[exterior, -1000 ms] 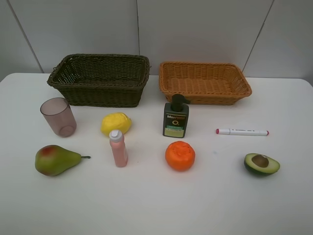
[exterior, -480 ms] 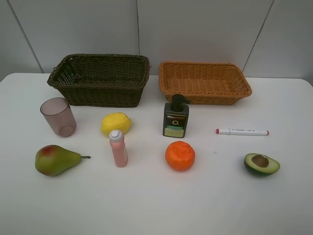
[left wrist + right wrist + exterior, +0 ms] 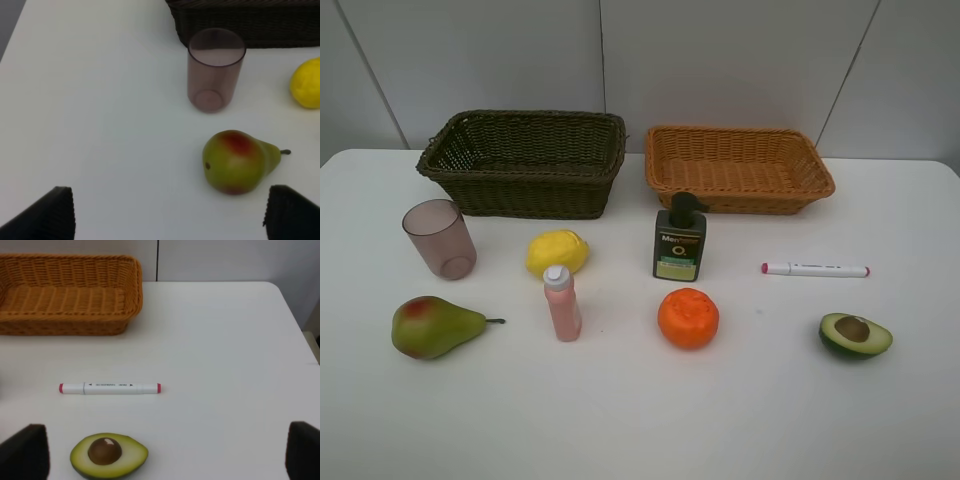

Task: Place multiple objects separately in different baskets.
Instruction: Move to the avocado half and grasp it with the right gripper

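On the white table, a dark brown basket (image 3: 525, 160) and an orange-tan basket (image 3: 737, 168) stand empty at the back. In front lie a pinkish cup (image 3: 439, 238), lemon (image 3: 557, 252), dark pump bottle (image 3: 680, 240), white marker (image 3: 816, 269), pear (image 3: 432, 327), pink bottle (image 3: 561, 303), orange (image 3: 688, 318) and avocado half (image 3: 855, 335). Neither arm shows in the high view. My left gripper (image 3: 170, 215) is open, near the pear (image 3: 237, 161) and the cup (image 3: 215, 69). My right gripper (image 3: 167, 455) is open, near the avocado half (image 3: 108, 455) and the marker (image 3: 110, 388).
The table's far edge meets a grey wall behind the baskets. The table's left edge (image 3: 12, 42) and right edge (image 3: 295, 315) show in the wrist views. The lemon (image 3: 307, 82) is at the edge of the left wrist view.
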